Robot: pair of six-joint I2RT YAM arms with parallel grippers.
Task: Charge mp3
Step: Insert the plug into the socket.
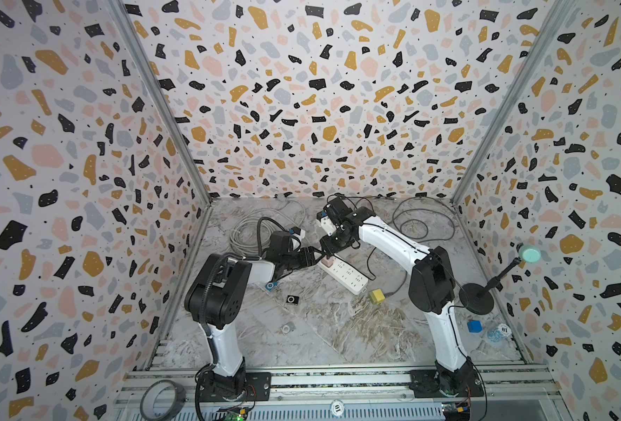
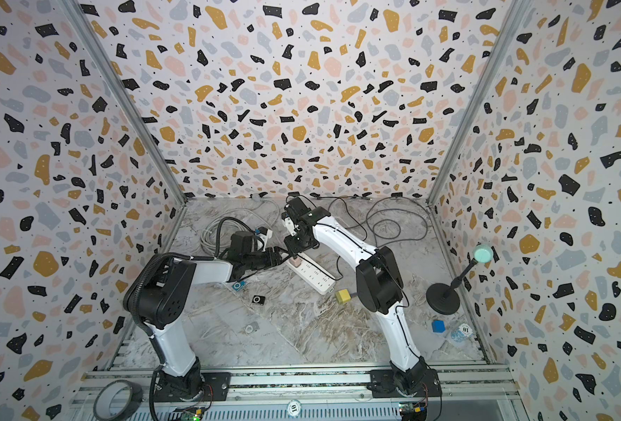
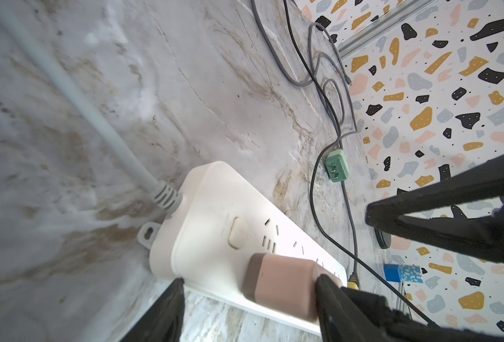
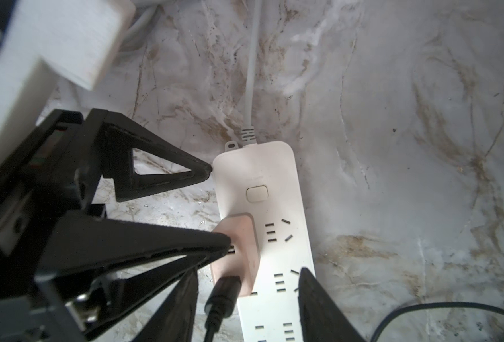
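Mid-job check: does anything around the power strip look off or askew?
The pink charger overhangs the long edge of the power strip, looking off-centre. A green adapter lies loose on the table, unplugged. No visible damage.

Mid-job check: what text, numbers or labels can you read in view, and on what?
"10": on the blue-and-white chip beside the blue cube.
"10": upside down, on the white disc at the front edge.
Any marking on the strip is too faint to read.
Nothing else is legible.
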